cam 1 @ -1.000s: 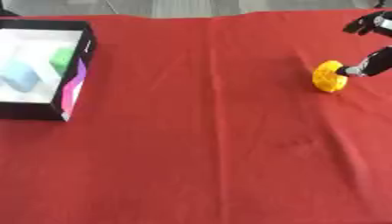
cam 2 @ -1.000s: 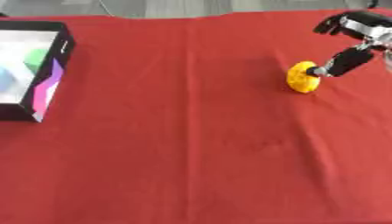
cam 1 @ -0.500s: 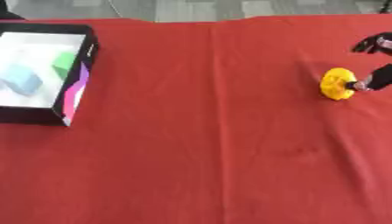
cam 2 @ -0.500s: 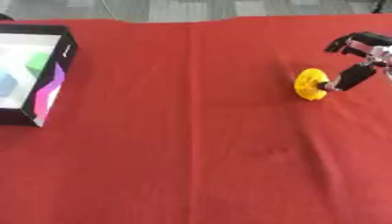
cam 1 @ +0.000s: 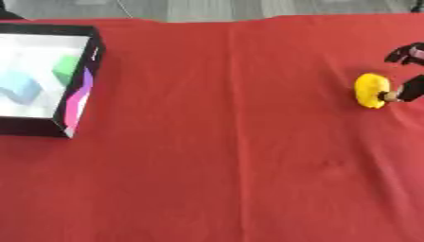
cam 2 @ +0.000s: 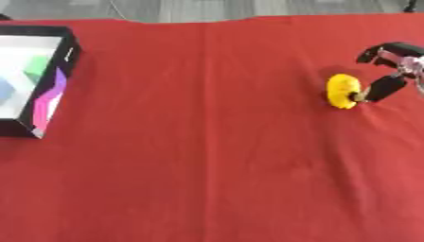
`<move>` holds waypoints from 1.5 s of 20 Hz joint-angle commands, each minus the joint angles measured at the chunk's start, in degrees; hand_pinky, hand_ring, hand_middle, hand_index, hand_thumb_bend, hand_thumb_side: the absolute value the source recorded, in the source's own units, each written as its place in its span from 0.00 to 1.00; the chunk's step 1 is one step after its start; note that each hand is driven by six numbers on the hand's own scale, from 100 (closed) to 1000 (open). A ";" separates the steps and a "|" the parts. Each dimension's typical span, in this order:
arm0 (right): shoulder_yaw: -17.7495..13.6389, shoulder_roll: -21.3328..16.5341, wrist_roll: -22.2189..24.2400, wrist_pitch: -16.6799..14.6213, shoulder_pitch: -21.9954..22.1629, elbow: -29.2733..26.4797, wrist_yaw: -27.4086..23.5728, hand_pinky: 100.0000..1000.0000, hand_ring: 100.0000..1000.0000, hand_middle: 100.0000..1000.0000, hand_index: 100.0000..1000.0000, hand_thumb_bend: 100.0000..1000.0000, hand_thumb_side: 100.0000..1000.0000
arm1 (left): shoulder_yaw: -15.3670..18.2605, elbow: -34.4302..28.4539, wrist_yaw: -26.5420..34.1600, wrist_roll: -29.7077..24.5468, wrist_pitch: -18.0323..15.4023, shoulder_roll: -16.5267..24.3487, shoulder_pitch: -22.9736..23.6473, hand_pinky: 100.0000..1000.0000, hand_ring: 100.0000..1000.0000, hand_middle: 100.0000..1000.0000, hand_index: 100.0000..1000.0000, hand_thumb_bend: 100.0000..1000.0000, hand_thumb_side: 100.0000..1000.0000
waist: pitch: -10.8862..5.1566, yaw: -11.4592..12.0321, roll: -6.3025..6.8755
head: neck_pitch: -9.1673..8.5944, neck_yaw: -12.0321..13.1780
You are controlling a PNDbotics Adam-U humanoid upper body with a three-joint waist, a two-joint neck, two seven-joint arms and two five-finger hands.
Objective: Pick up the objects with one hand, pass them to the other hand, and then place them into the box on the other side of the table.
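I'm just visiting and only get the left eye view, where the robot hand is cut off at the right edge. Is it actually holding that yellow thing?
Observer: In the right eye view more of the right robot hand shows. One dark finger touches the yellow object's right side; the others arch above it, clear of it.
Operator: So it's not lifted?
Observer: It looks to lie on the red cloth, though I cannot be sure.
Operator: Is the other hand around?
Observer: No left hand shows in either view. The box at the left holds a green block and a light blue one.
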 commanded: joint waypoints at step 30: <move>0.76 -2.49 -5.16 -0.81 1.97 -10.70 -9.67 0.86 0.65 0.34 0.41 0.12 0.00 | 1.09 -0.23 -0.16 1.83 0.18 0.43 0.64 0.82 0.65 0.69 0.77 0.00 0.84 | -0.46 -0.67 -0.10 | 1.29 0.59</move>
